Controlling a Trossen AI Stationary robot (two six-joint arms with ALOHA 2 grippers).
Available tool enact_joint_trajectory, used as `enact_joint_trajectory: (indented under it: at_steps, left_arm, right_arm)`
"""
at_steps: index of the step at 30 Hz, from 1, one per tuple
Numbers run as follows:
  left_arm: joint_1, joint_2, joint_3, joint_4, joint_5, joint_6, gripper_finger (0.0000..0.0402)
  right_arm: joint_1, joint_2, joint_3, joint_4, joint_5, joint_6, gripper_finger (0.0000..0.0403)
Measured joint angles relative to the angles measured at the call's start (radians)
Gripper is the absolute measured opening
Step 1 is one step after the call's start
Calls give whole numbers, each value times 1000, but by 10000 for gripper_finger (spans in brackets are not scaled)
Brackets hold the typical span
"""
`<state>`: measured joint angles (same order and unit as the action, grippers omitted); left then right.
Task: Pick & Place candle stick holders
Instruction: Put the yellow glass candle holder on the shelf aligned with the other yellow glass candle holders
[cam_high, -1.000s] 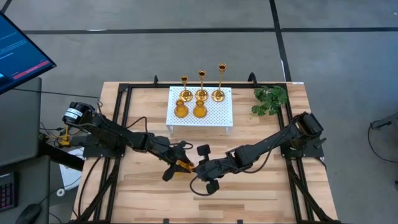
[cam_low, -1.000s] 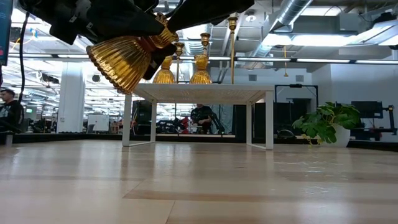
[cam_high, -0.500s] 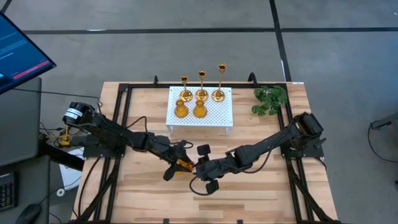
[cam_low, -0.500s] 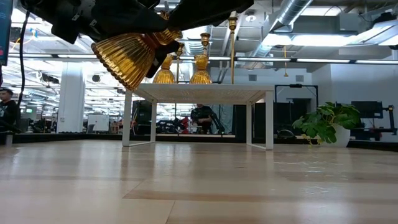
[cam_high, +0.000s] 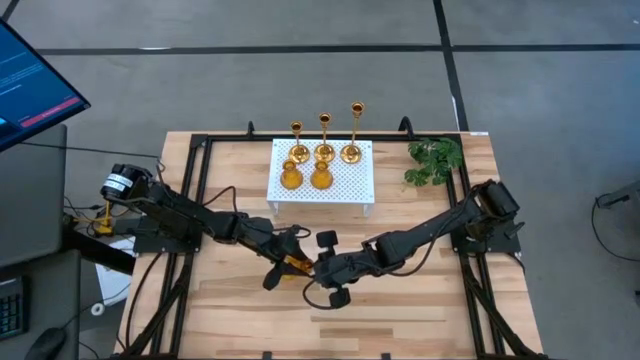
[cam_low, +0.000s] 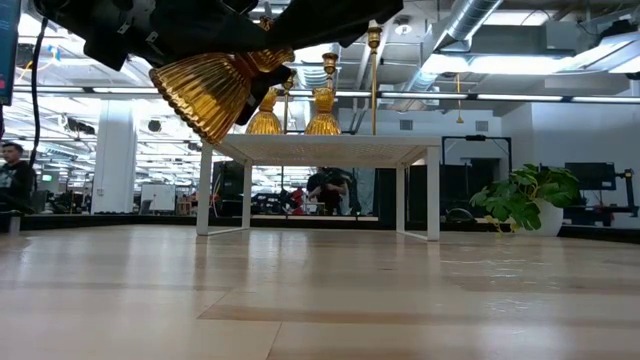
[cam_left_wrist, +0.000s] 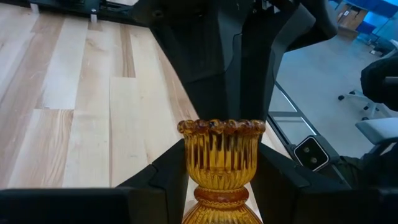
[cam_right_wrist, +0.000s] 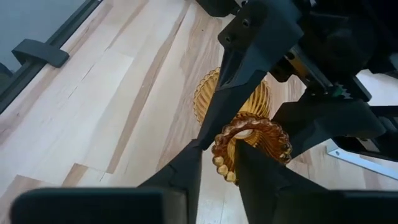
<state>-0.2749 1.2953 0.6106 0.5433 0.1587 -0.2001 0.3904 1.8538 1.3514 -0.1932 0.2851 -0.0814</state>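
Note:
A short gold ribbed cone-shaped holder hangs tilted above the middle of the table, between both grippers. My left gripper comes at it from the table's left and my right gripper from the right. Only the left is shut on it. Three tall-stemmed gold holders and two short ones stand on their bases on a white perforated stand at the far middle. My left gripper pinches the holder at its narrow neck, just below the cup, one finger on each side. The fingers come slanting from the table's left. The holder is lifted clear of the table and tilted. My right gripper has the cup's beaded rim between its two fingers. One finger lies across the cup's mouth, the other outside the wall. The fingers come from the table's right, toward the cup's open end.
A green plant sprig sits at the far right of the table, beside the white stand. Black frame rails run along the table's left and right sides. Bare wood lies near the front edge. People show in the room beyond.
The held holder has risen a little and shifted slightly, still tilted and clear of the table. My right gripper has opened a little at the holder's cup end.

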Motion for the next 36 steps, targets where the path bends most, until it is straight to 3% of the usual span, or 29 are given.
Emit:
enact_joint_trajectory:
  at_steps: [10, 20, 26, 36]
  left_arm:
    - [0, 0, -2, -11, 2, -4, 145]
    - [0, 0, -3, -14, -1, -13, 145]
    - [0, 0, -3, -12, -7, -16, 145]
    - [-1, 0, -2, -1, 17, -42, 145]
  right_arm:
    - [1, -1, 0, -2, 33, 1, 9]
    - [10, -2, 0, -24, 52, 5, 4]
    - [28, -2, 2, -50, 67, 2, 19]
    - [49, 0, -3, -80, 90, -22, 94]
